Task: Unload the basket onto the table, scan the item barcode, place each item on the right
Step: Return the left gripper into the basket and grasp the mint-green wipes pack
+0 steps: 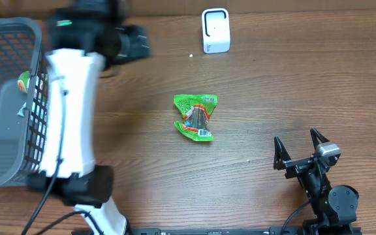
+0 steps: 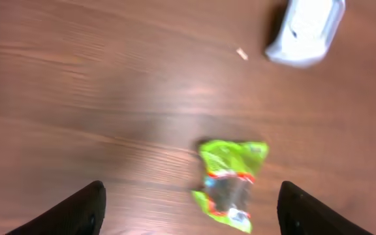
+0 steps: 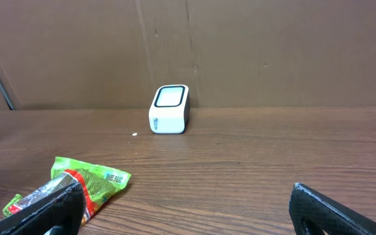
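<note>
Now | step: pick-up not yet begun; green snack packet (image 1: 196, 117) lies mid-table, well apart from white scanner (image 1: 215, 30) | left gripper (image 2: 191, 189) wide, empty, clear of packet | right gripper (image 1: 297, 149) wide, empty | next: grasp packet, present barcode to scanner

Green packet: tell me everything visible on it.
The green packet is a crinkled pouch of glossy, plastic-looking film: bright green, with an orange-red band and dark panel across the pinched middle, and a small white patch at the near end. It lies flat on the wooden table, roughly central, apart from the white scanner. Nothing holds or touches it except the table.
</note>
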You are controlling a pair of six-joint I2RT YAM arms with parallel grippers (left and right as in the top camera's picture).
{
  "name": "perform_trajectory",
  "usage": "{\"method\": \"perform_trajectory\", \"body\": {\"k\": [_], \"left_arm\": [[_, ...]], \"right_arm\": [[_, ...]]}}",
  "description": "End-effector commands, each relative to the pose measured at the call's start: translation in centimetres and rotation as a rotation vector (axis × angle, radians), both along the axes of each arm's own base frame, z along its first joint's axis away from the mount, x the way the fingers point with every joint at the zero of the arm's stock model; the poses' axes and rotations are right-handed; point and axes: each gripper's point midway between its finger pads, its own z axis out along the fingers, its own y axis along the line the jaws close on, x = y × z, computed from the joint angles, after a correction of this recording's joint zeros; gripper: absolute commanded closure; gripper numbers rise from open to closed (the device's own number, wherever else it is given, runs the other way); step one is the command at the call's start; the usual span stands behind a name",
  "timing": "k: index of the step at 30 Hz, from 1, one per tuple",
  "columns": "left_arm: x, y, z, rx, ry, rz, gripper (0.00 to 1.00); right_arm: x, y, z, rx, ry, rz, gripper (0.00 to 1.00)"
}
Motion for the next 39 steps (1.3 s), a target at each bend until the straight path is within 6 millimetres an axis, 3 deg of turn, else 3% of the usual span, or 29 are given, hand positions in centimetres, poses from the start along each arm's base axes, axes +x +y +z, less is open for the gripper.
{"method": "perform_trajectory", "body": {"k": [1, 6, 11, 15, 20, 28, 39], "left_arm": [[-1.3, 6.6, 2.8, 0.053, -0.056, 0.143, 0.25], [-3.5, 15.3, 3.1, 0.057, -0.041, 0.373, 0.25], [-5.9, 23.9, 1.7, 0.076, -0.014, 0.614, 0.24], [-7.3, 28.1, -0.7, 0.067, 0.040, 0.719, 0.24], [-7.3, 31.0, -5.1, 0.058, 0.082, 0.771, 0.24], [-5.4, 32.4, -12.7, 0.056, 0.087, 0.772, 0.25], [-4.6, 33.0, -19.1, 0.076, 0.052, 0.756, 0.23]], "right_arm": [[0.0, 0.0, -0.2, 0.007, -0.003, -0.001, 0.00], [0.0, 0.0, -0.2, 0.007, -0.003, -0.001, 0.00], [0.0, 0.0, -0.2, 0.007, -0.003, -0.001, 0.00], [0.0, 0.0, -0.2, 0.007, -0.003, -0.001, 0.00], [0.0, 0.0, -0.2, 0.007, -0.003, -0.001, 0.00], [0.0, 0.0, -0.2, 0.007, -0.003, -0.001, 0.00], [0.0, 0.0, -0.2, 0.007, -0.003, -0.001, 0.00]]}}
